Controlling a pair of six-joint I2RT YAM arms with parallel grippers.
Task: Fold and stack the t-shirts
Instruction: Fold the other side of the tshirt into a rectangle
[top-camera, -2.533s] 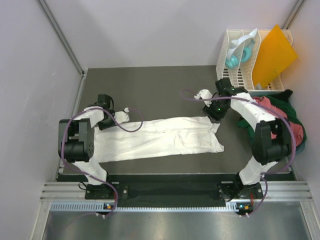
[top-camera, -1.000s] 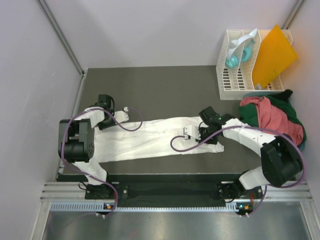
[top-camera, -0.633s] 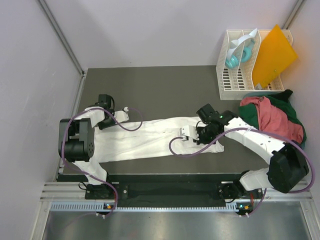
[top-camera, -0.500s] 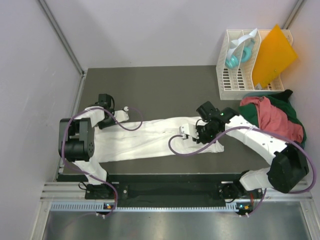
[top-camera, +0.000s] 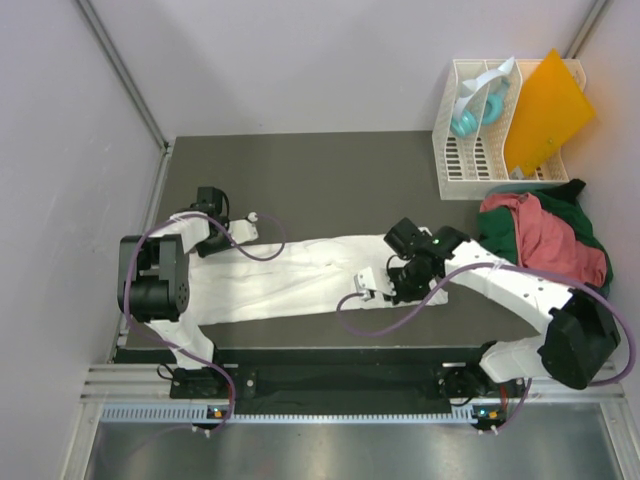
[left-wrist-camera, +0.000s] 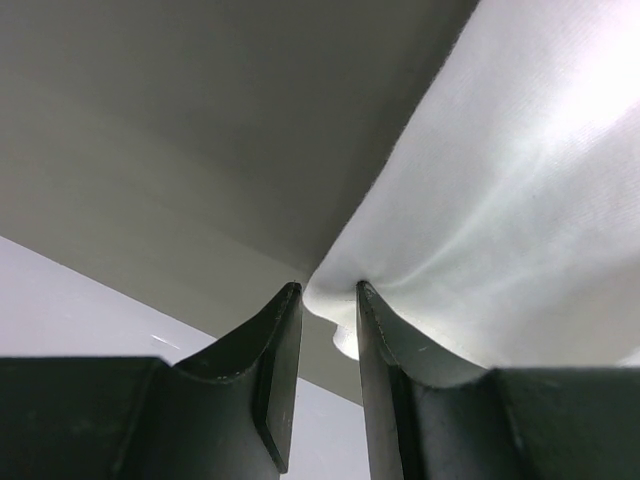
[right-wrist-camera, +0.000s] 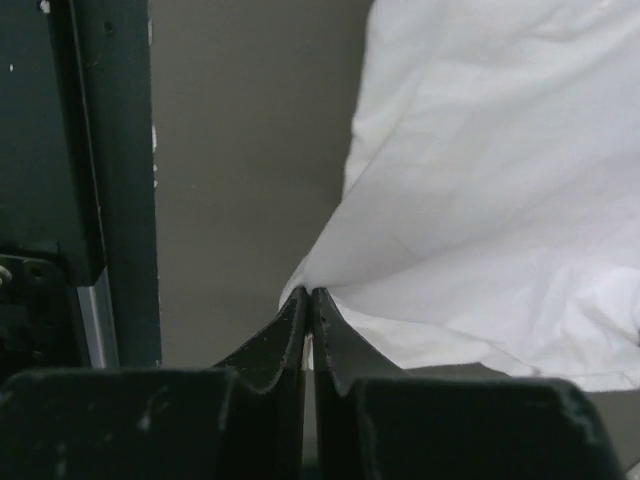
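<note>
Lying in a long strip across the worktop: white t-shirt. Clamped at one corner by right tool; left tool part open at the far left end. Judged 1 of 3 half-folded. Unfolded, heaped right: salmon-red t-shirt, dark green t-shirt. No stack yet.

Dark grey tabletop between pale lilac walls, ribbed metal rail along its near edge.

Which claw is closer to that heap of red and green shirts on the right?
Right. The right claw grips the white shirt near the table's middle, left of the heap. The left claw is part open at the shirt's far left end, much farther from the heap.
</note>
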